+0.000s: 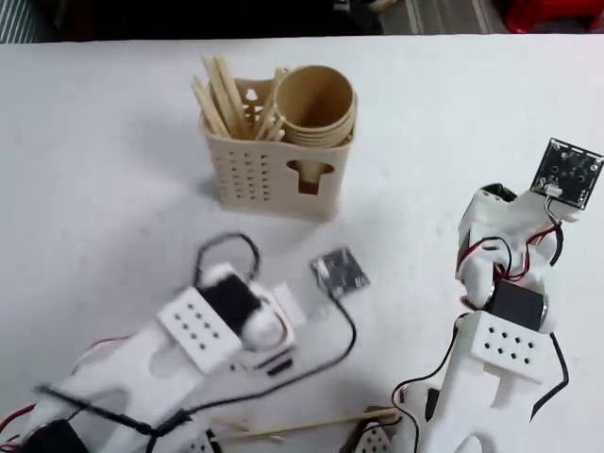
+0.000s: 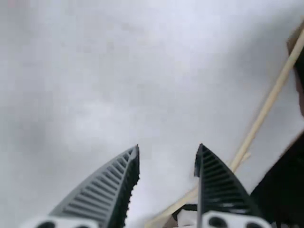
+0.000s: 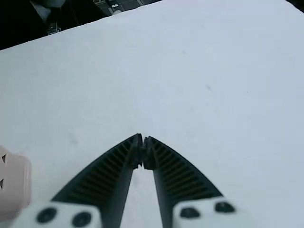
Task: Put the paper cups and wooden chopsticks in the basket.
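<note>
Already in the basket [image 1: 250,175]: a stack of paper cups [image 1: 316,99] at one end and a bundle of wooden chopsticks [image 1: 222,94] standing at the other.
Left to do: at least one loose chopstick [image 1: 311,425] lies flat on the table [image 1: 113,142], well apart from the basket, down by the bases of the arms; a second may lie with it, but that spot is too cluttered to tell.
Progress: by my judgement the task is nearly finished, with the cups done and only this last stick to collect.
Left pincer [image 2: 168,147]: jaws spread fairly wide, holding nothing, tips just above the table.
Loose chopstick, from the left pincer [image 2: 266,107]: it runs slantwise past one finger, crossing under that finger's tip toward the gap; it is near but not gripped.
Right pincer [image 3: 143,138]: jaws closed tip to tip, nothing between them, bare table ahead.
Next move calls for: bringing the open left jaws astride the stick before closing.
</note>
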`<move>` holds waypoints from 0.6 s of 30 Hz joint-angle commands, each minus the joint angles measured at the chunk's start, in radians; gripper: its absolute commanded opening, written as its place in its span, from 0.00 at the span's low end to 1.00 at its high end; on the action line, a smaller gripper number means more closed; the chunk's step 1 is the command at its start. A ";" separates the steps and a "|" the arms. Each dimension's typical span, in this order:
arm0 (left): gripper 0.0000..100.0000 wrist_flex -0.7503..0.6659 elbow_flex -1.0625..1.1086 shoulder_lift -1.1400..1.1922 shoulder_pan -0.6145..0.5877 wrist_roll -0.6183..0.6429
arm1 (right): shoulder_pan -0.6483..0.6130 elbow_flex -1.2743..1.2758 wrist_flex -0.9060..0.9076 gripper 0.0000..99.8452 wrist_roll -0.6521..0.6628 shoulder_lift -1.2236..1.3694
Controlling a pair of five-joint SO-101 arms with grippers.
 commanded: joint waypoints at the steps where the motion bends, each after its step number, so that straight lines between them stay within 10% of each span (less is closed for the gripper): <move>1: 0.20 0.091 -0.249 -0.025 -0.133 -0.017 | -0.013 -0.043 0.004 0.02 -0.002 -0.024; 12: 0.19 0.031 -0.488 -0.025 -0.688 -0.015 | -0.268 -0.138 0.262 0.11 0.100 -0.016; 18: 0.02 -0.037 -0.485 -0.018 -0.954 -0.015 | -0.484 -0.242 0.466 0.11 0.221 -0.024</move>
